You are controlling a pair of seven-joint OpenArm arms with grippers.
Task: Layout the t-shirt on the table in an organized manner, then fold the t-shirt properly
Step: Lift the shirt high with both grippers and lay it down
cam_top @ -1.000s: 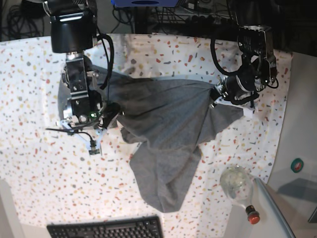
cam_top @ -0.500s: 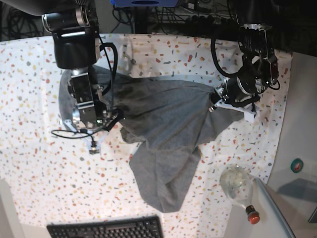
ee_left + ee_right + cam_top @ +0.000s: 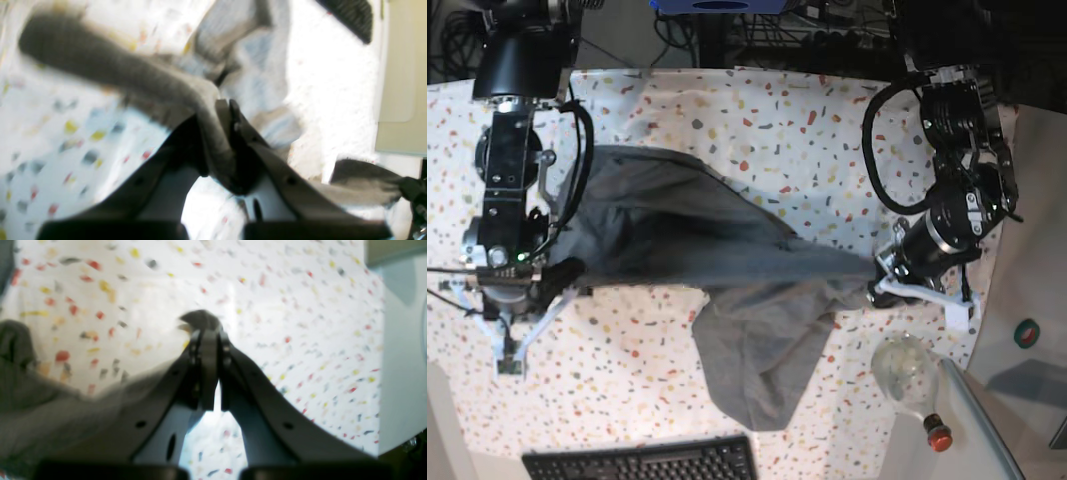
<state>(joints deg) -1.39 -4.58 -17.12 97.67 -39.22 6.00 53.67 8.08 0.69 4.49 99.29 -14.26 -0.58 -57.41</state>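
While both arms hold the t-shirt (image 3: 727,260) by opposite ends, we find it stretched as a raised, sagging band across the middle of the table (image 3: 757,110), with a loose lobe of fabric hanging down onto the cloth toward the keyboard (image 3: 642,462). We record the left gripper (image 3: 223,108) with its jaws pressed together on a rolled fold of grey fabric; the wrist view is blurred, but the cloth plainly passes between the fingers. We record the right gripper (image 3: 208,336) likewise clamped, a small tuft of grey fabric showing above its tips and more fabric trailing off to one side of the jaws.

Around the t-shirt we note a clear glass bottle (image 3: 909,378) with a red cap lying just beyond the left arm's end of the garment, near the table's corner and apart from the fabric. The keyboard sits at the table's edge just beyond the hanging lobe, not touching it. Black cables (image 3: 882,150) loop beside the left arm over the table.
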